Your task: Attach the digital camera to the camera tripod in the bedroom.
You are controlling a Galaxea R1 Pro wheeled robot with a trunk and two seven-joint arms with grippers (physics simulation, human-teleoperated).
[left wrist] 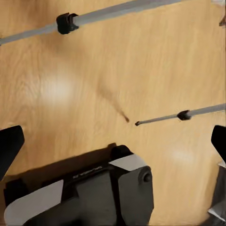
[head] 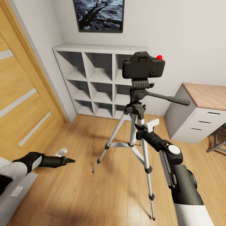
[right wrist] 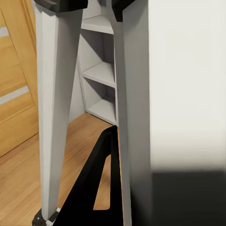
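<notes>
Three silver legs of the camera tripod [head: 135,131] spread over the wood plank floor [head: 78,188] in the middle of the head view, and the digital camera [head: 143,66] sits on the tripod's black head, upper centre of the frame, its red dot at the top right corner. A long black pan handle [head: 169,98] sticks out from the head toward the right of the frame.

My right gripper [head: 143,128] reaches up from the lower right of the head view, at the legs below the head; one white finger and one dark finger stand apart with a silver leg between them. In the right wrist view the legs [right wrist: 56,113] rise very close in front of me, with a dark finger [right wrist: 94,188] low in the frame.

My left gripper [head: 67,156] lies low at the left edge of the head view, well apart from the tripod, its fingers spread and holding nothing. In the left wrist view its dark fingertips [left wrist: 10,146] sit at the two sides of the frame, far apart, over bare floor crossed by tripod legs [left wrist: 108,13].

Behind the tripod stands a white cube shelf [head: 91,78], with a wooden door [head: 22,94] at the left and a white desk [head: 201,110] at the right.
</notes>
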